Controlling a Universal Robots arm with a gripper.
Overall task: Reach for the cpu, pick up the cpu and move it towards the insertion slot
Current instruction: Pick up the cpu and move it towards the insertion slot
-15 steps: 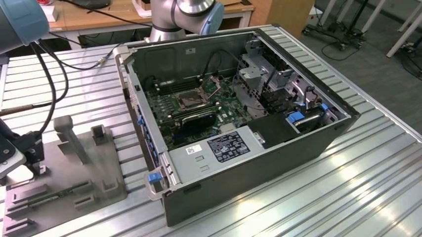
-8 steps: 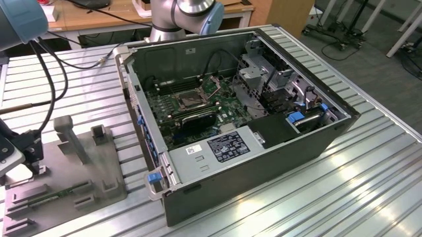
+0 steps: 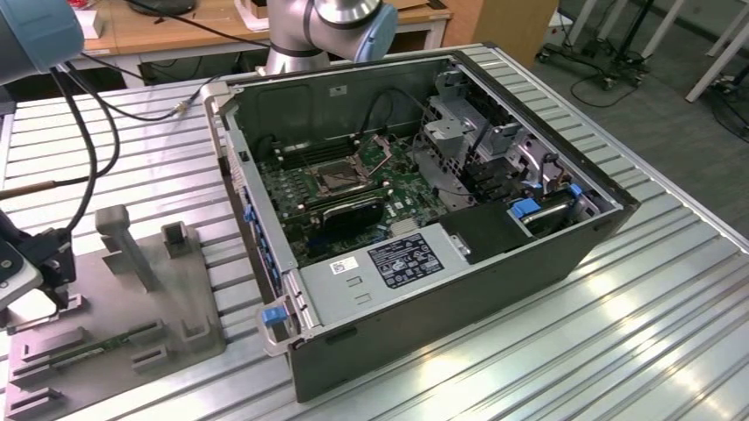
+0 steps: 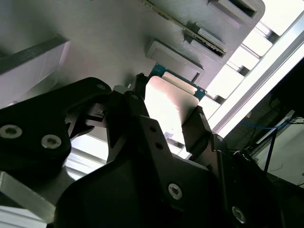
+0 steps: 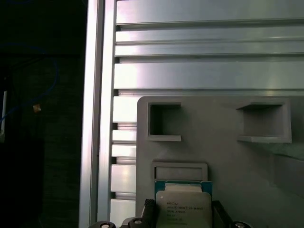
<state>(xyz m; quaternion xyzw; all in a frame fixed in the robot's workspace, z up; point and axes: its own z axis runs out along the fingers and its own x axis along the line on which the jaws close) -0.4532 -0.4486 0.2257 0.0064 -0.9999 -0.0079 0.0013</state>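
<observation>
The gripper [image 4: 167, 108] has its two black fingers [image 4: 199, 129] pressed on two opposite sides of the cpu [image 5: 183, 206], so it is closed on it. The cpu is just above the grey holder [image 5: 223, 161], partly over a small pocket. I think the cpu is light, thin and stiff, but easy to hurt. So the side edges look like the right place to hold it, not the flat faces. It is a small square with a silver-white top, tiny print and a green-blue rim. Under the holder is the ribbed metal table [image 3: 655, 333]. Far off, well apart, the insertion slot [image 3: 342, 180] sits dark with a shiny frame inside the open computer case [image 3: 468, 272].
</observation>
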